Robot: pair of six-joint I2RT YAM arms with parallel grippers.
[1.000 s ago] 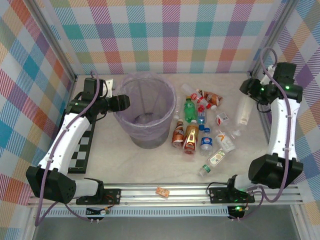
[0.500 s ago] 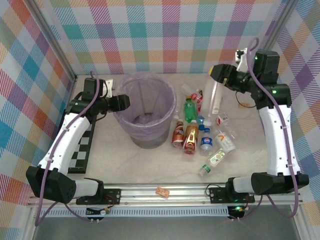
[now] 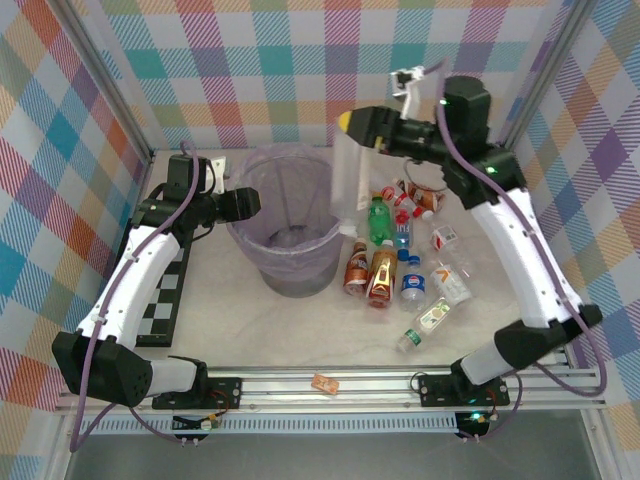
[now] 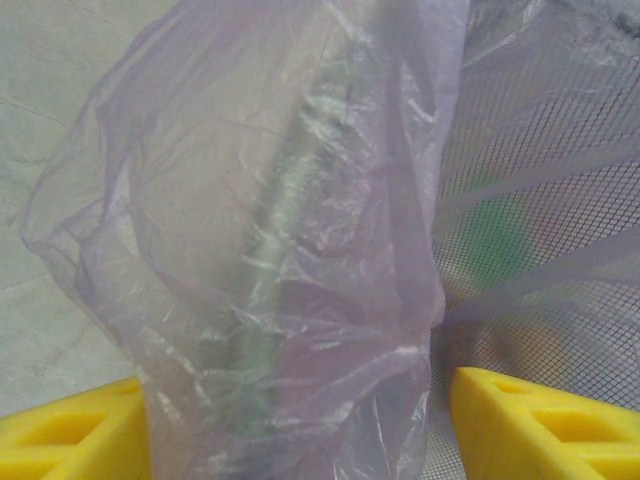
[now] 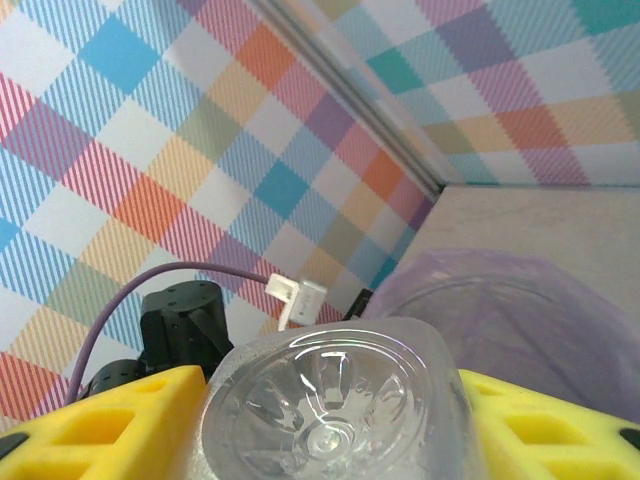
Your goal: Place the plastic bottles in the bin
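Right pincer (image 3: 352, 125): clamped on the base of a clear, tall plastic bottle (image 3: 349, 185), which hung cap-down, probably so that letting go would drop it straight in.
Bottle position: directly beneath that pincer, its cap at the right rim of the round grey mesh bin (image 3: 262, 165) lined with a lilac bag.
Left pincer (image 3: 240, 205): partly closed on the bin's left rim and bunched liner, seemingly to steady it.
Other bottles (image 3: 382, 275): clustered on the pale worktop (image 3: 250, 330), right of the bin.
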